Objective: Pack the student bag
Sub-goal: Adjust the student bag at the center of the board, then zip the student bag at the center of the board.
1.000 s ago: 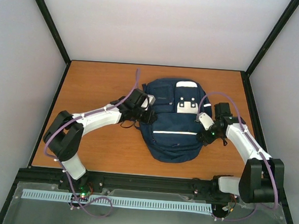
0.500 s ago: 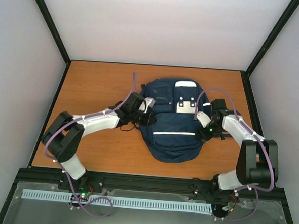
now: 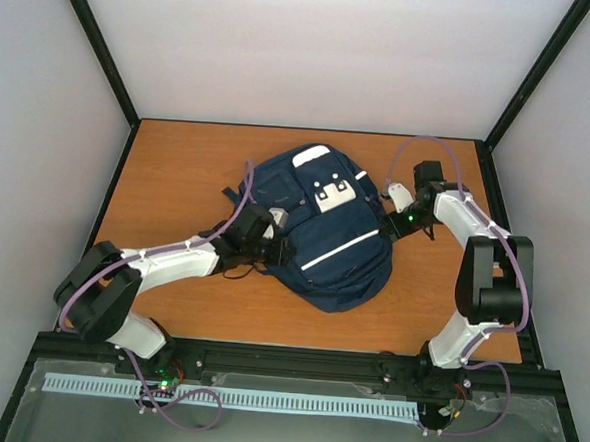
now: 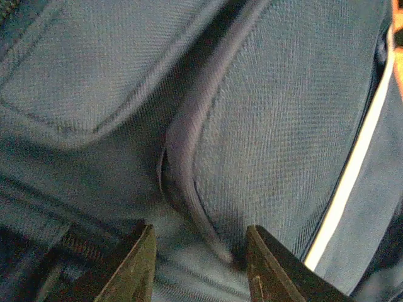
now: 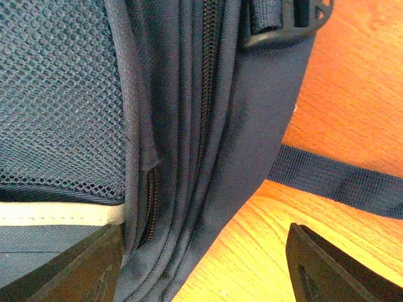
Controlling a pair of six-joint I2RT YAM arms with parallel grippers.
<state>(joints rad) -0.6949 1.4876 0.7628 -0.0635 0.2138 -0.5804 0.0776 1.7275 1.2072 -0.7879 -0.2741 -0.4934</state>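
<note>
Navy student bag (image 3: 329,238) lies between left tool (image 4: 200,242), apart astride its seam (image 4: 189,182), and right tool (image 5: 204,267), spread at its zipper (image 5: 204,94).

Orange-brown wooden desk (image 3: 178,164), boxed in by plain pale walls (image 3: 325,53) behind and at both sides. Black frame posts (image 3: 96,41) in the far corners. Black rail (image 3: 296,361) along the near edge, white slotted strip (image 3: 284,402) just below.

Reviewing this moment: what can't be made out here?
Top view: how the left gripper meets the student bag, hidden under its own wrist.
Left wrist view: whether the fingers pinch fabric.
Right wrist view: where the zipper leads, cut off at the top edge.
All views: contents, hidden by fabric.
</note>
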